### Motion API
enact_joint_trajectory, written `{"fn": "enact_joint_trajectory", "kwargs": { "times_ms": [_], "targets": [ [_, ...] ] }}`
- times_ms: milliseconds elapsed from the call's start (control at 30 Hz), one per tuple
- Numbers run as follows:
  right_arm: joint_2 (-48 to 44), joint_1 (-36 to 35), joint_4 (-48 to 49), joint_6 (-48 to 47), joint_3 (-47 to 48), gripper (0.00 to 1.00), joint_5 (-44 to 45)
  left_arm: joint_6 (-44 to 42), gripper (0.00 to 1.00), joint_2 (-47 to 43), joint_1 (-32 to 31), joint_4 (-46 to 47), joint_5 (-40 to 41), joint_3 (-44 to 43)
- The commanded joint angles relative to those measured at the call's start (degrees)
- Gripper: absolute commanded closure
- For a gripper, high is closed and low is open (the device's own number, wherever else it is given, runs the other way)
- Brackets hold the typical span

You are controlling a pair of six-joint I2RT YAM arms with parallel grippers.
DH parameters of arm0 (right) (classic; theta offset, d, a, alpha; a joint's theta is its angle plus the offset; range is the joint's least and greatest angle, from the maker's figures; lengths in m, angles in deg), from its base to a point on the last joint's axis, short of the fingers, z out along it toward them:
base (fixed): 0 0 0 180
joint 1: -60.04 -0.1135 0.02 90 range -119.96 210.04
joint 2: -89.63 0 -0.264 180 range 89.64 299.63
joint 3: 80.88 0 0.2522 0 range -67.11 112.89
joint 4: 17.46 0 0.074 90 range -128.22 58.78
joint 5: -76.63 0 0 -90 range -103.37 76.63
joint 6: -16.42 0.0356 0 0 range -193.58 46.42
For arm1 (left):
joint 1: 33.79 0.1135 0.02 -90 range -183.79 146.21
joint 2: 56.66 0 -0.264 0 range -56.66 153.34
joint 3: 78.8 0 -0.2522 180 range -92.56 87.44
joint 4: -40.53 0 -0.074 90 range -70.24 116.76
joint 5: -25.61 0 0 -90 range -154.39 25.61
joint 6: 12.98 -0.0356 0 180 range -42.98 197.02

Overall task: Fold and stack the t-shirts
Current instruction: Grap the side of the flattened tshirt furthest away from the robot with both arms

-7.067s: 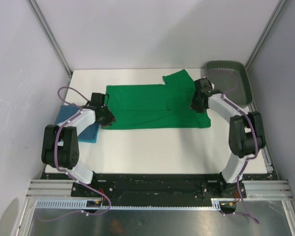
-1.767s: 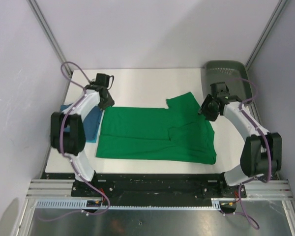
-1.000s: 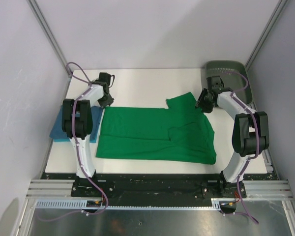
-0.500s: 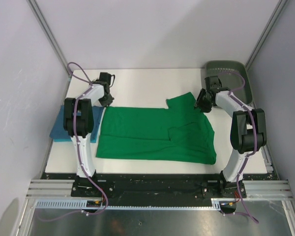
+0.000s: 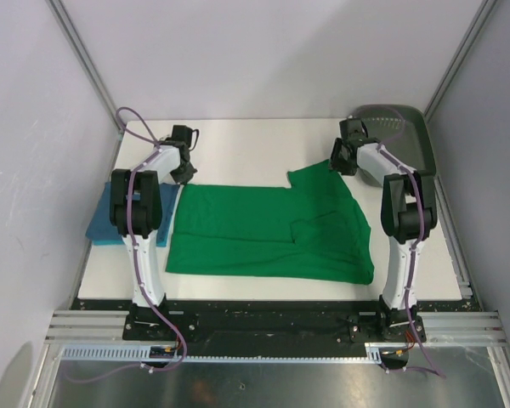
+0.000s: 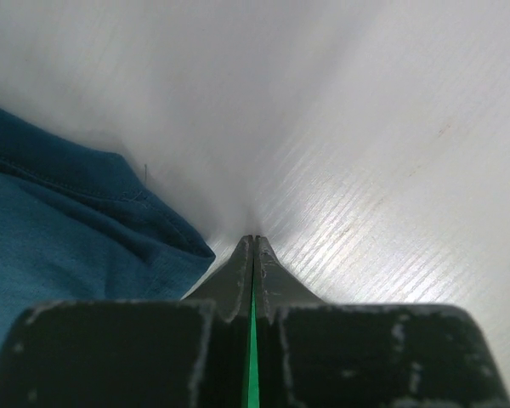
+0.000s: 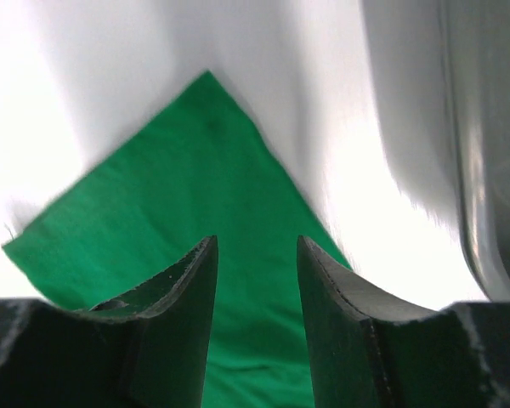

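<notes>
The green t-shirt [image 5: 255, 229] lies spread flat across the middle of the table, one sleeve [image 5: 316, 177] pointing to the far right. A teal t-shirt [image 5: 100, 224] lies folded at the left edge, partly under the left arm. My left gripper [image 5: 184, 176] sits at the green shirt's far left corner. In the left wrist view its jaws [image 6: 253, 241] are shut, with a thin strip of green cloth [image 6: 253, 365] pinched between them and the teal shirt [image 6: 59, 221] to the left. My right gripper [image 5: 336, 163] hovers open over the sleeve tip [image 7: 187, 161], nothing between its fingers [image 7: 255, 242].
A dark grey-green tray [image 5: 408, 136] stands at the far right corner, just beyond the right gripper; its wall [image 7: 493, 127] shows at the right of the right wrist view. White tabletop [image 5: 255, 144] lies behind the green shirt.
My left gripper has closed on the green shirt's far left corner. The right gripper has shifted toward the far side from beside the tray to above the sleeve tip, still open.
</notes>
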Motion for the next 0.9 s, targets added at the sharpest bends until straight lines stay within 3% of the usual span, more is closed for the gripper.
{"fn": "enact_joint_trajectory", "kwargs": {
  "times_ms": [0, 233, 467, 567, 767, 867],
  "targets": [
    [5.31, -1.52, 0.41, -3.01, 8.36, 0.53, 5.40, -1.10, 1.00, -1.40, 0.38, -0.18, 2.48, 0.75],
    [12.83, -3.06, -3.48, -3.67, 17.26, 0.53, 11.66, -1.18, 1.00, -1.84, 0.42, -0.11, 2.11, 1.21],
    [16.84, -3.43, -5.23, -3.42, 20.50, 0.56, 12.21, -1.29, 1.00, -1.79, 0.42, -0.10, 1.79, 1.56],
    [17.09, -3.55, -5.05, -3.01, 19.72, 0.63, 11.45, -1.20, 1.00, -1.80, 0.38, -0.11, 1.60, 1.73],
    [16.37, -4.11, -5.52, -2.40, 18.20, 0.91, 12.06, -1.16, 1.00, -2.19, 0.34, -0.05, 1.12, 1.96],
    [15.36, -4.02, -6.30, -2.16, 18.40, 0.99, 12.82, -1.46, 1.00, -2.68, 0.34, -0.05, 1.02, 1.97]
  ]
}}
